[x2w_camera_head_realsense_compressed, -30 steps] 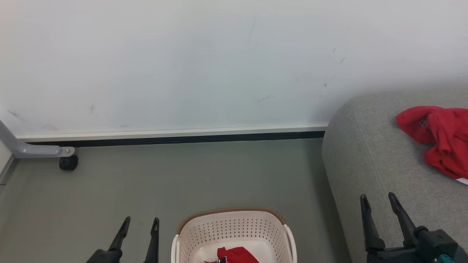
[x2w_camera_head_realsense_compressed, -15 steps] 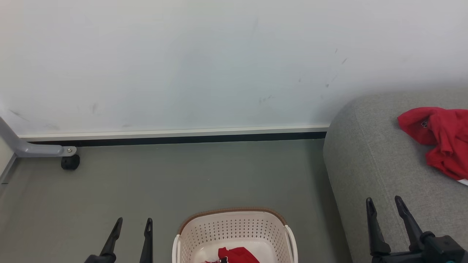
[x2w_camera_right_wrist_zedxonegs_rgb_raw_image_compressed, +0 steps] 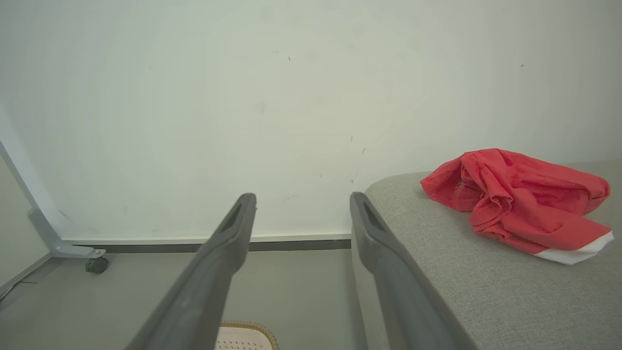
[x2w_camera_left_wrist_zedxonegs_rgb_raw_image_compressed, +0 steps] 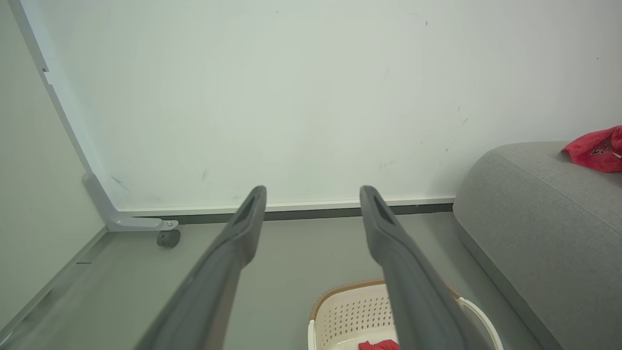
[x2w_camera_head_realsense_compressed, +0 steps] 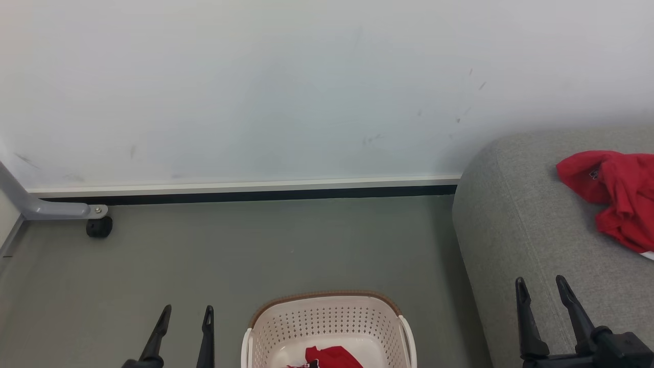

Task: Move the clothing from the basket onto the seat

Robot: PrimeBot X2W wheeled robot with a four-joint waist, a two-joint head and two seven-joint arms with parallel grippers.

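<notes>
Head view: the left gripper (x2w_camera_head_realsense_compressed: 187, 309) and right gripper (x2w_camera_head_realsense_compressed: 540, 280) hung spread, empty; a red jersey (x2w_camera_head_realsense_compressed: 333, 356) lay in the basket (x2w_camera_head_realsense_compressed: 327, 297); a second jersey (x2w_camera_head_realsense_compressed: 613, 189) sat crumpled on the sofa (x2w_camera_head_realsense_compressed: 511, 230).

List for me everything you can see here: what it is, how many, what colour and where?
wall: one, white, lightly scuffed, across the back.
skirting strip: one, white over black, at the wall's foot.
floor: one, grey-green.
metal leg: one, grey, far left.
caster wheel: one, black, under the leg's end.
sofa: one, grey fabric, right side.
clothing on the sofa: one crumpled heap, red with a white edge; number of pieces unclear.
basket: one, cream-white with brown rim, on the floor, bottom centre.
clothing in the basket: red with some black, partly cut off; number unclear.
left end effector: one, dark, open and empty, left of the basket.
right end effector: one, dark, open and empty, in front of the sofa.
</notes>
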